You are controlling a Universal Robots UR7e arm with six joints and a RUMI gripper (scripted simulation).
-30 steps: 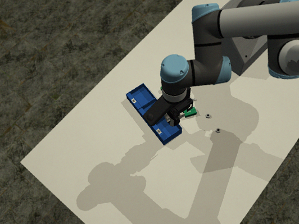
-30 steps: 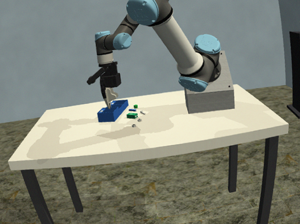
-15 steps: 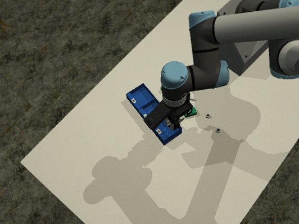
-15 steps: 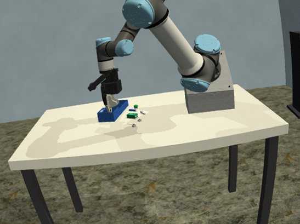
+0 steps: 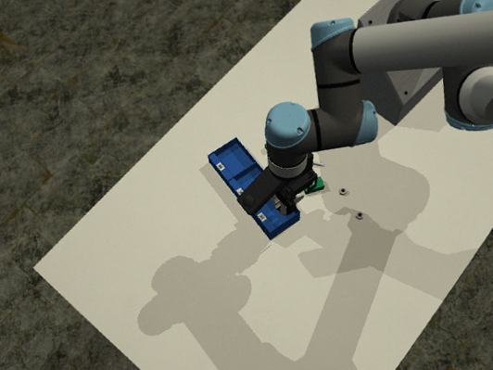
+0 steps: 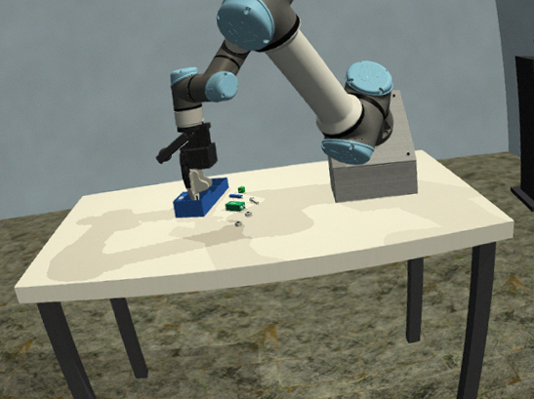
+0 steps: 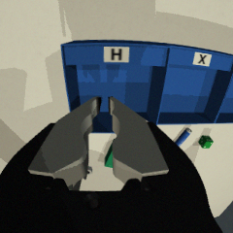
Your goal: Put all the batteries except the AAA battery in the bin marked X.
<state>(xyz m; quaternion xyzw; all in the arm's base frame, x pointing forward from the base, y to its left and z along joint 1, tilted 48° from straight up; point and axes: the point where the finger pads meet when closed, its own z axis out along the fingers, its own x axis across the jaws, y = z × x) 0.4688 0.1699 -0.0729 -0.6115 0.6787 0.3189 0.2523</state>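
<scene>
- Blue cylindrical battery [image 7: 183, 137] lies on the table [image 6: 313, 242] beside the bin row's [image 7: 146, 92] X compartment [image 7: 186, 94], long axis tilted toward it.
- Green cube [image 7: 206, 142] just beside it.
- Jaws nearly together, gripping nothing, near the H compartment [image 7: 116, 84]; green block [image 6: 233, 205] partly hidden.

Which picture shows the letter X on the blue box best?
The wrist view: the white X label on the blue plastic bin reads clearly. In the top view the labels are tiny unreadable squares and the arm covers part of the bin. In the exterior view no letter can be read.
</scene>
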